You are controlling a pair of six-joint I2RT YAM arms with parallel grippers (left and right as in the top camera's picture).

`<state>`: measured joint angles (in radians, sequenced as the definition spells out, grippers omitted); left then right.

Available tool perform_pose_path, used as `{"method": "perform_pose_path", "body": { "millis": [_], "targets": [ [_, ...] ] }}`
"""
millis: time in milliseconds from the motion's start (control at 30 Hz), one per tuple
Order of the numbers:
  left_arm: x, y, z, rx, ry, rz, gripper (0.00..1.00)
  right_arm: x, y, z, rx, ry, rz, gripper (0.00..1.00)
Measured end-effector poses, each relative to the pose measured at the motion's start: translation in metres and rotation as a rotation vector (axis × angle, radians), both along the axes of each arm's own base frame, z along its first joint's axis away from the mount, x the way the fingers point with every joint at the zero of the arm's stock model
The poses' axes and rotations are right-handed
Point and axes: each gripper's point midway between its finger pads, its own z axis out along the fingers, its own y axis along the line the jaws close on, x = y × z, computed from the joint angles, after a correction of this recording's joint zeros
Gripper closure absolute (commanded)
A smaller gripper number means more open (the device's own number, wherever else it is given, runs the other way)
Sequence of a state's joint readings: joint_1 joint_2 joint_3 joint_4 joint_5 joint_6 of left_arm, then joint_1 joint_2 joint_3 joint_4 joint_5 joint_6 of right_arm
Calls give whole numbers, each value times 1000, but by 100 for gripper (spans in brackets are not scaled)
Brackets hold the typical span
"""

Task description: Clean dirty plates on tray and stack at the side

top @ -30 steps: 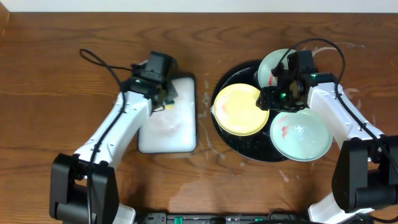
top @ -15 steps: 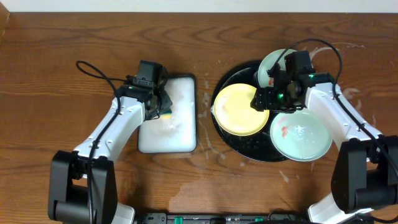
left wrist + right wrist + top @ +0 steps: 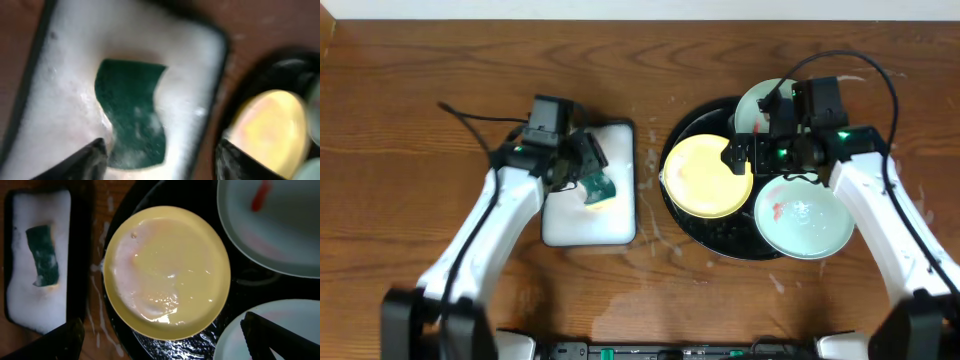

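Nearest, we saw a red-smeared mint plate (image 3: 803, 216) on the tray (image 3: 692, 228), with the yellow plate (image 3: 707, 176) beside it and another mint plate (image 3: 760, 100) farthest. Our right gripper (image 3: 162, 342) hung wide open and empty over the yellow plate. Our left gripper (image 3: 162, 157) gaped, holding nothing, above the sponge (image 3: 598, 188) on the foam tray (image 3: 610, 225).

yellow plate (image 3: 167, 272): wet, on black tray (image 3: 142, 197) | green sponge (image 3: 44, 255): on white foam (image 3: 30, 305) | claw (image 3: 160, 325): spread wide

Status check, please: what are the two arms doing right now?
Left gripper open, sponge lying on foam tray. Right gripper open above yellow plate. Three plates on black tray, none stacked. No obstruction.
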<state>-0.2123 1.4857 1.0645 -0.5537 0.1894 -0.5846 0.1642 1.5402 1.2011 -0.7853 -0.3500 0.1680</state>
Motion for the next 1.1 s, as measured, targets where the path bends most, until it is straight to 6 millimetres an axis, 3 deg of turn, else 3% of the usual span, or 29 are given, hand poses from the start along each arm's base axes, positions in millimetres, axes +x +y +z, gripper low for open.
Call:
{"method": "perform_pose_path", "body": {
  "millis": [133,300,567,1100],
  "targets": [
    [-12,2,38,-18,-84,-7,21,-2,-4,15,-12,-41,-18,1],
    [-28,5,56,-25,-103,-9,21,-4,-7,31,-15,-90,-28,1],
    [-40,7,51,-16,-56,-9,20,-5,-19,32,-76,-98,-61,1],
    [-41,7,50,-14,-52,-9,19,-6,-26,29,-114,-92,-80,1]
  ]
}}
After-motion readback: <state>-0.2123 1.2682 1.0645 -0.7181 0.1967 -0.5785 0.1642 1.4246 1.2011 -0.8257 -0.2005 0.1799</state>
